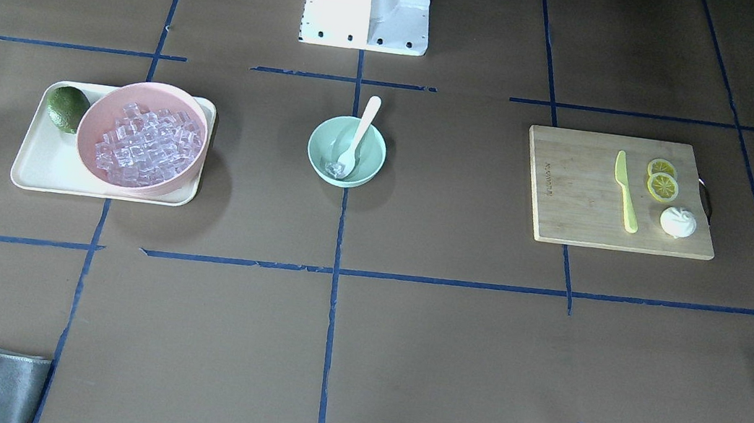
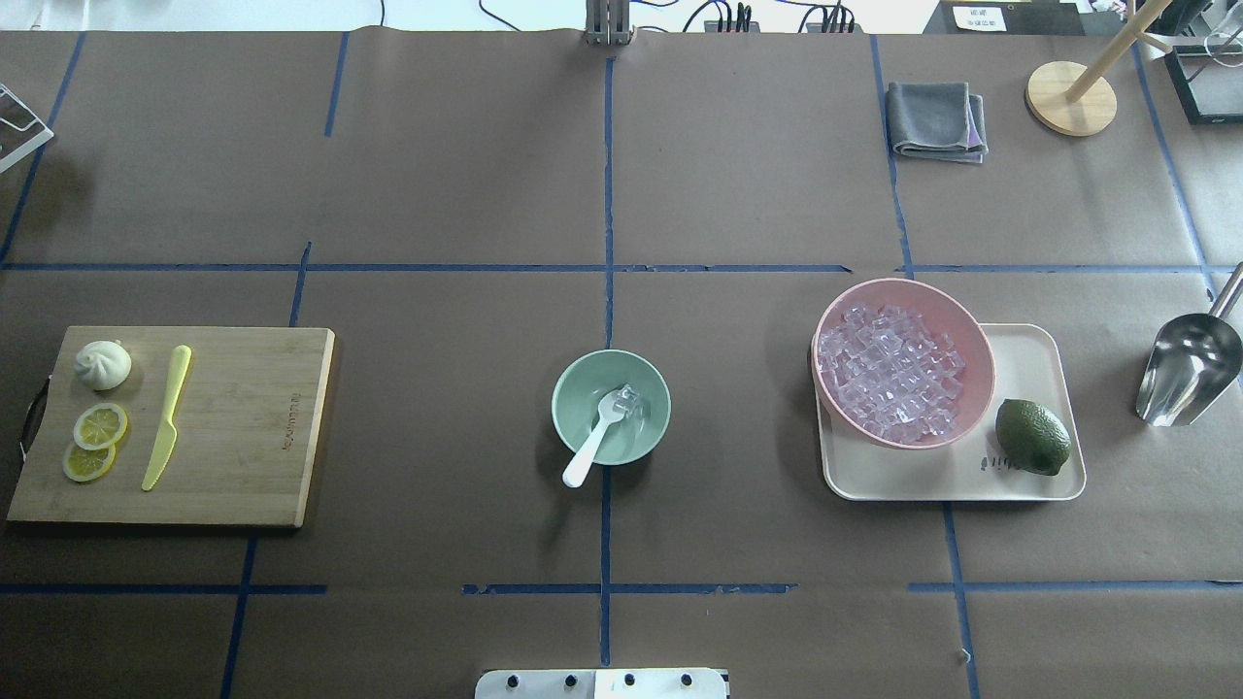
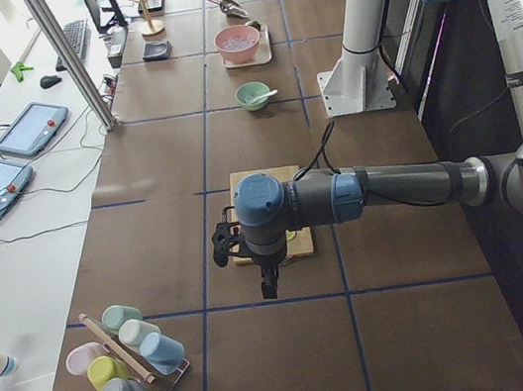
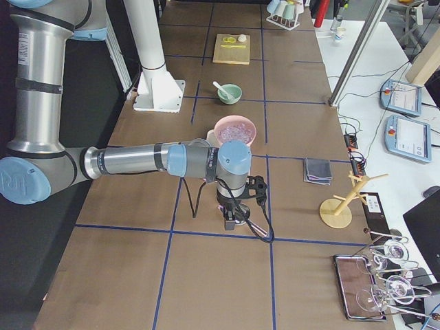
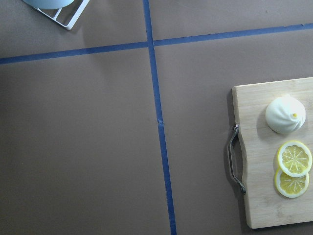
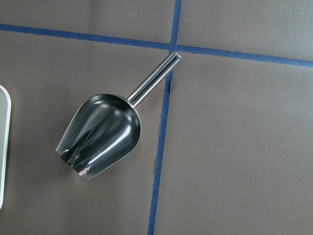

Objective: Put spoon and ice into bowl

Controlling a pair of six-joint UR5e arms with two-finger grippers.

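The mint-green bowl stands at the table's middle. The white spoon rests in it, scoop down inside and handle leaning over the rim toward the robot. One clear ice cube lies in the bowl beside the scoop. Both arms are outside the overhead and front views. The left gripper hangs above the cutting board's end, and the right gripper hangs beyond the pink bowl; I cannot tell whether either is open or shut.
A pink bowl full of ice cubes sits on a cream tray with a green lime. A steel scoop lies right of it. A cutting board holds a yellow-green knife, lemon slices and a bun.
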